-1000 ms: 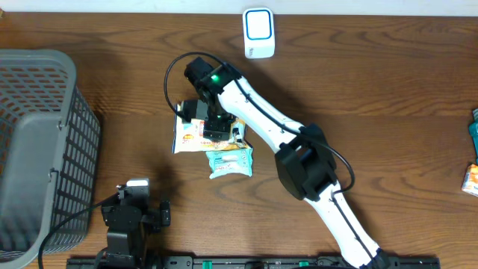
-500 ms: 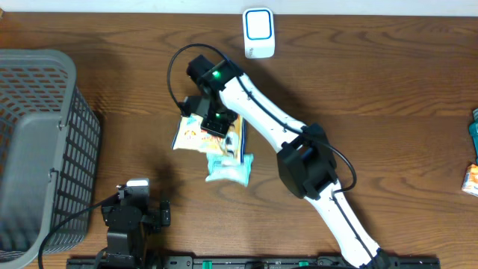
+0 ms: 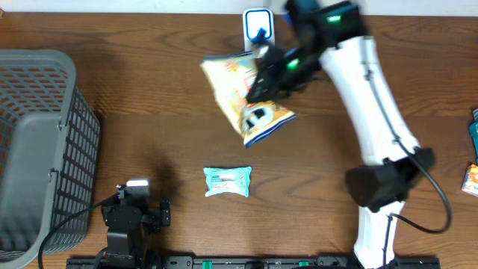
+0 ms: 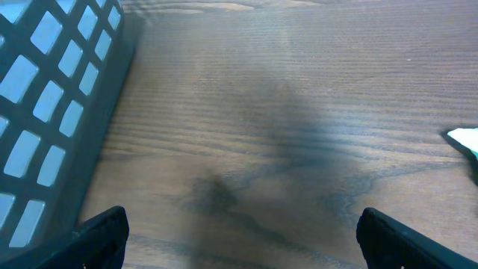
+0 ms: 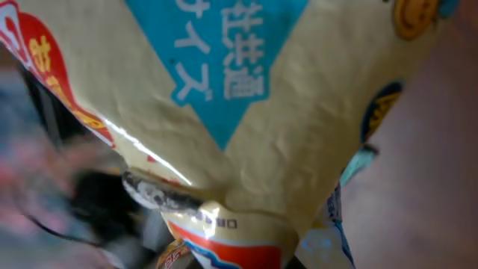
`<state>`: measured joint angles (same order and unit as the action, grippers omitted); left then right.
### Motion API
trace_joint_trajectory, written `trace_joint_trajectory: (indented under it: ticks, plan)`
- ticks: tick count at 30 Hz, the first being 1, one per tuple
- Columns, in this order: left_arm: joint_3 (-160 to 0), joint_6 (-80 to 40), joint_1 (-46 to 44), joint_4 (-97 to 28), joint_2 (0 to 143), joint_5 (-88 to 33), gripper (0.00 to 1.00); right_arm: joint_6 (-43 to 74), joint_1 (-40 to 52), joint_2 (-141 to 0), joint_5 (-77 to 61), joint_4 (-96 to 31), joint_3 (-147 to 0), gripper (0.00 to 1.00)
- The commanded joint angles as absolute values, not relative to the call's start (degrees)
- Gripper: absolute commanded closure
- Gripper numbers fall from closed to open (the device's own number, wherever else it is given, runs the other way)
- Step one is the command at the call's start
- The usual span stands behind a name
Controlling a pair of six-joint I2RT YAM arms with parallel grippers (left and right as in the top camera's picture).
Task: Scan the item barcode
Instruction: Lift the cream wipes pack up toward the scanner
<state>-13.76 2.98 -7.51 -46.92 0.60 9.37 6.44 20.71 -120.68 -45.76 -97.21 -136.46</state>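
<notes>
The item is a yellow snack bag with blue and red print, held in the air just below the white and blue scanner at the table's far edge. My right gripper is shut on the bag's right side. The bag fills the right wrist view and hides the fingers there. My left gripper stands wide open over bare wood near the front edge, with nothing between its fingers.
A small teal packet lies flat on the table in front of the bag; its corner shows in the left wrist view. A grey basket fills the left side. Two packets lie at the right edge.
The right gripper shut on the snack bag, lifted it off the table and swung it up and right toward the scanner. The teal packet stayed on the table. The left arm has not moved.
</notes>
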Motion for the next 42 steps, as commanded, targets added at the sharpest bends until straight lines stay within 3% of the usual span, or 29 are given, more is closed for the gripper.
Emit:
trace_joint_trajectory:
  ticks: [1, 10, 20, 25, 29, 33, 42]
  plan:
    - [-13.32, 3.33, -7.31, -47.55, 0.34, 9.69, 0.02, 22.17, 19.07, -120.77, -50.61, -97.3, -136.7, 0.98]
    - [-13.32, 3.33, -7.31, -47.55, 0.34, 9.69, 0.02, 15.7, 18.09, -120.49, -53.49, -97.3, -136.7, 0.99]
    - [-13.32, 3.33, -7.31, -47.55, 0.34, 9.72, 0.02, 11.9, 19.09, -120.49, -27.14, -97.32, -136.7, 0.98]
    - [-13.32, 3.33, -7.31, -47.55, 0.34, 9.69, 0.02, 7.79, 20.86, -120.49, -26.89, -97.34, -136.66, 0.99]
    - [-13.32, 3.33, -7.31, -47.55, 0.34, 9.69, 0.02, 13.06, 22.39, -120.4, -26.98, -97.34, -134.17, 0.99]
    - [-13.32, 3.33, -7.31, -47.57, 0.34, 9.69, 0.02, 15.84, 22.5, -120.4, -32.71, -97.34, -125.89, 0.99]
    - [-13.32, 3.33, -7.31, -47.57, 0.34, 9.69, 0.02, 15.81, 19.29, -120.4, -70.15, -97.36, -101.12, 0.99]
